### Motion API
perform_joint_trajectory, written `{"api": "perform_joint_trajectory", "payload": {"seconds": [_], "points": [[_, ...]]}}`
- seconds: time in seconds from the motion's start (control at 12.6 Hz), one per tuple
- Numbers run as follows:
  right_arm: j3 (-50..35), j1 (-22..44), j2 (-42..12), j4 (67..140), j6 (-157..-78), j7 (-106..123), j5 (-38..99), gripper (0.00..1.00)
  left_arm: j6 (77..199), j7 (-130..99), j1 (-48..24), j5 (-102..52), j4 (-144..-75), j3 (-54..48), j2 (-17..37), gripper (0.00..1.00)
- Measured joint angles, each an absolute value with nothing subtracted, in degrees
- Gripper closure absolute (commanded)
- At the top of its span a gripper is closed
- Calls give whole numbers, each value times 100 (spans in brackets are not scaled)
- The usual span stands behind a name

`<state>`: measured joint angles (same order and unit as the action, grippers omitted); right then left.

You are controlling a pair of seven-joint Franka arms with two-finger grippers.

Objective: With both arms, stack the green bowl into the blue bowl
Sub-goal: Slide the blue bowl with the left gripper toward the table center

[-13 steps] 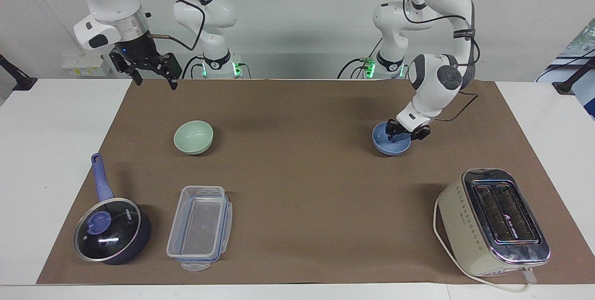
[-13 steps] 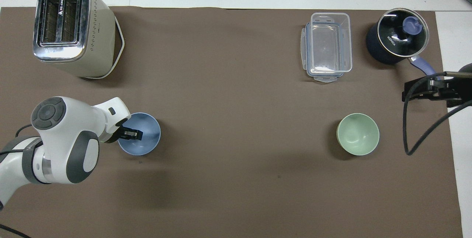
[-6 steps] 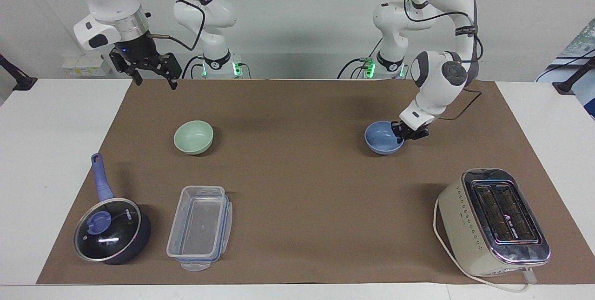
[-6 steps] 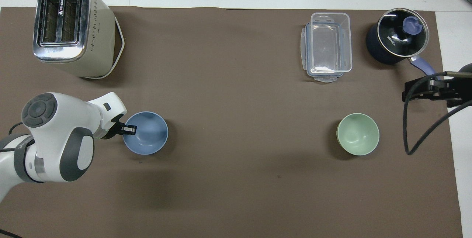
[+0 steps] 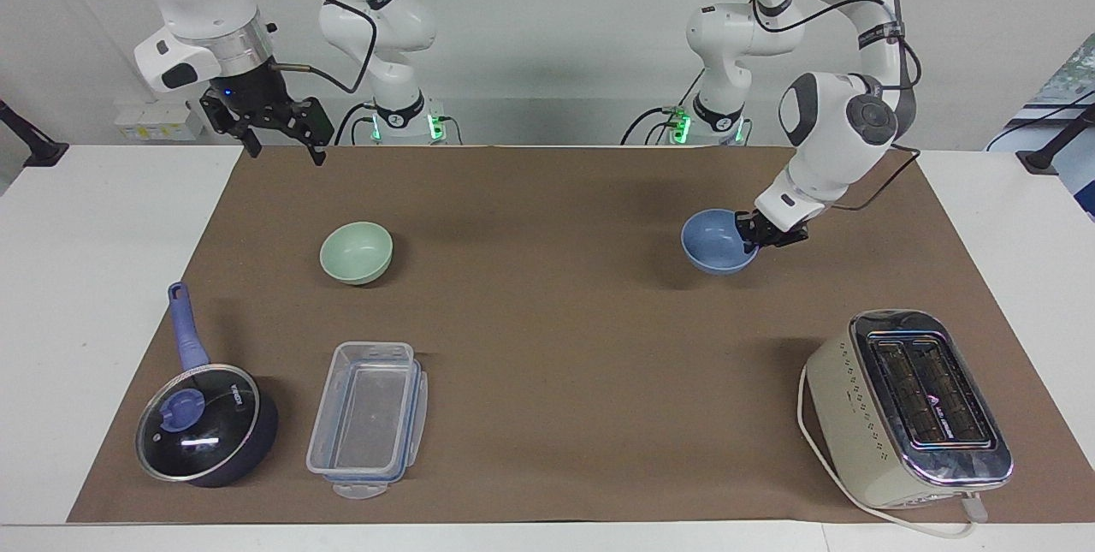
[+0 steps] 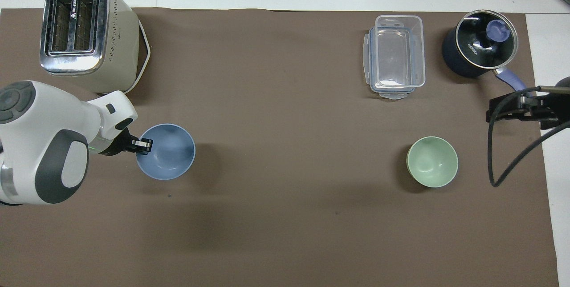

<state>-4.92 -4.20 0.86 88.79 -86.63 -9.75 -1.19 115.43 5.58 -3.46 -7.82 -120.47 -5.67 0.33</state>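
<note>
My left gripper [image 5: 756,237] pinches the rim of the blue bowl [image 5: 717,241], which hangs tilted just clear of the mat [image 5: 547,329], nearer the robots than the toaster [image 5: 907,406]. My right gripper [image 5: 282,141], spread and empty, waits above the mat's edge. The green bowl [image 5: 357,252] sits untouched toward that end, well apart from the toaster: one bowl lifted, stacking undone.

Blue bowl [image 5: 717,242]: small, round, plain matte periwinkle, lifted clear of the brown mat [image 5: 547,347], tilted, rim pinched by the left gripper [image 5: 758,236] with jaws closed on it, over the mat's left-arm end. Green bowl [image 5: 357,252]: same size, pale mint, upright on the mat toward its right-arm end, empty, nothing touching it.
</note>
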Motion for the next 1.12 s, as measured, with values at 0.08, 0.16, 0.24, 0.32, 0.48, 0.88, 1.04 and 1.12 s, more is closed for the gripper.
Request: {"api": "perform_joint_trajectory", "payload": {"seconds": [0.08, 0.16, 0.24, 0.32, 0.48, 0.88, 1.04, 1.12], "points": [[-489, -420, 86, 8879, -8663, -975, -119, 0, 11403, 445, -351, -822, -11909, -585, 18, 100], [-486, -421, 86, 8879, -8663, -975, -119, 0, 11350, 289, -363, -866, -11827, -623, 6, 100], [-485, -422, 86, 8879, -8663, -975, -119, 0, 11341, 46, -425, -911, -11786, -676, 3, 100], [-484, -422, 86, 8879, -8663, -975, -119, 0, 11341, -229, -534, -927, -11774, -739, 3, 100], [-484, -422, 86, 8879, -8663, -975, -119, 0, 11342, -818, -921, -936, -11766, -802, 3, 100], [-479, -424, 86, 8879, -8663, -975, -119, 0, 11842, -2080, -2050, -1300, -11792, -832, 23, 100], [-475, -434, 86, 8879, -8663, -975, -119, 0, 12272, -2602, -2571, -1308, -11904, -843, 113, 100], [-475, -439, 86, 8879, -8663, -975, -119, 0, 12451, -2763, -2794, -1308, -11988, -844, 197, 100]]}}
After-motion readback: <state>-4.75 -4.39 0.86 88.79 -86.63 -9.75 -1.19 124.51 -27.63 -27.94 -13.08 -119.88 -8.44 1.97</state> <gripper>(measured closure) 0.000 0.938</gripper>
